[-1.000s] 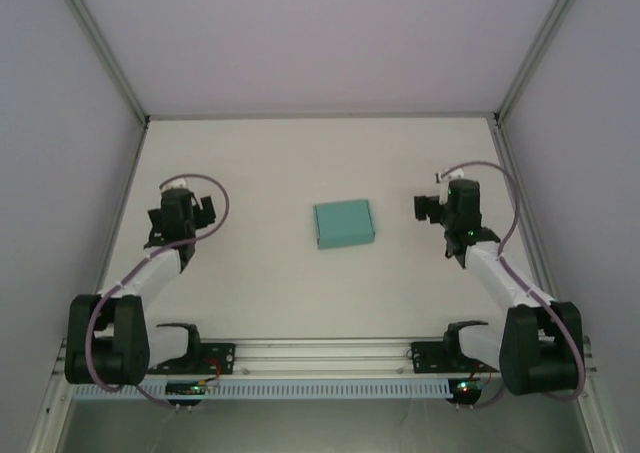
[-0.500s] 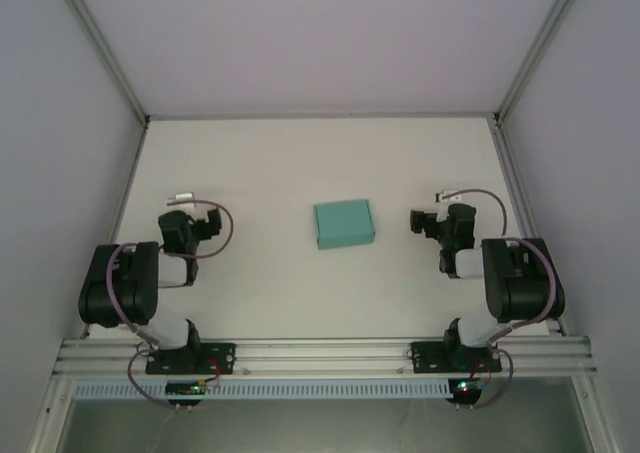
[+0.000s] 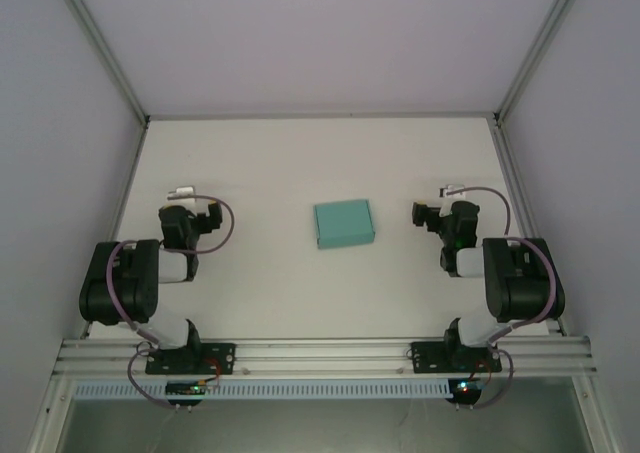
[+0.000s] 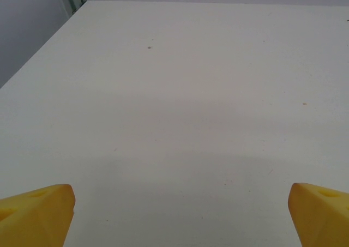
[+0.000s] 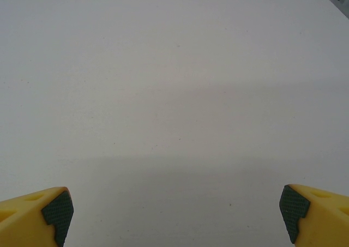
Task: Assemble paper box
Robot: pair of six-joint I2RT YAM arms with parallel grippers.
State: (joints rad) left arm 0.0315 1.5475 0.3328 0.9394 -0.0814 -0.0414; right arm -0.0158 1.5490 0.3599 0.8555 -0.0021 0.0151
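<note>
White table (image 3: 300,163) is carrying everything. Left arm (image 3: 120,283) and right arm (image 3: 520,278) are sitting folded over their bases, wrists pointing far, probably a parked pose. Teal paper box (image 3: 344,223) is resting at table centre, between the arms and well apart from both. It looks closed and squared, so assembly seems done. Left gripper (image 4: 180,211) and right gripper (image 5: 177,214) are hanging spread wide, fingers released, grasping nothing.

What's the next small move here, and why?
Probably just hold position; no further contact looks needed. The paper box lies on the table as a closed rectangular box, no loose flaps seen from above. The left tool and right tool are both open, empty, and apart from it on either side.
</note>
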